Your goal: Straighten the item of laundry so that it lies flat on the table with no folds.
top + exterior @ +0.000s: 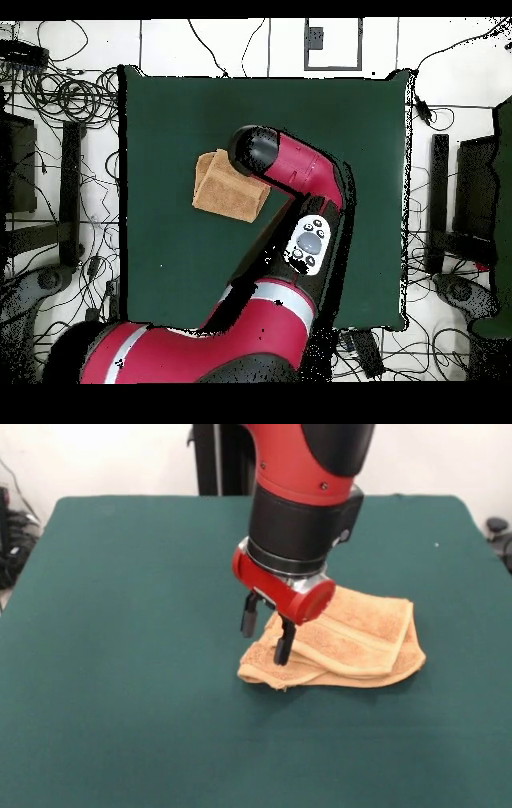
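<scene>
The item of laundry point(352, 642), an orange-tan towel, lies folded in several layers right of the middle of the dark green table point(120, 632). Its left corner bulges up in a thick fold. My gripper point(266, 637) hangs over that left corner, open, with one black finger above the bare table and the other at the towel's edge. Nothing sits between the fingers. From overhead, the towel point(222, 190) shows as a small folded rectangle on the table point(170, 120), and the arm's wrist point(256, 150) covers its corner and hides the gripper.
The red arm point(300, 200) crosses the table from the bottom edge in the overhead view. Cables and dark equipment point(60, 100) lie on the floor around the table. The towel sits well away from all table edges.
</scene>
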You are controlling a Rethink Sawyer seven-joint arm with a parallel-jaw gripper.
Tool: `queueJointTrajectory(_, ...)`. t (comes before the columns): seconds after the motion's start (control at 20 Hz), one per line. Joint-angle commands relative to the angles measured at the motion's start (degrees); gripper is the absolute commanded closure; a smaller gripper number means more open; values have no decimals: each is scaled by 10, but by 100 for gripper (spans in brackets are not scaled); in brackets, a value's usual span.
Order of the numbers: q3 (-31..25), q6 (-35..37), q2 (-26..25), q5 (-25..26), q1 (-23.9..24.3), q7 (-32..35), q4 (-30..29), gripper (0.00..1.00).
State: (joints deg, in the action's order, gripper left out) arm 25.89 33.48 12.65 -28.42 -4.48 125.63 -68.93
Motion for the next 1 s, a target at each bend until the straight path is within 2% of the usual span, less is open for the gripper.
queueJointTrajectory(0.05, 24, 114, -43, -31, -21, 232, 69, 0)
queueJointTrajectory(0.7, 53, 103, -131, -43, -22, 323, 186, 0)
queueJointTrajectory(1.0, 28, 92, -131, -51, -17, 328, 184, 0)
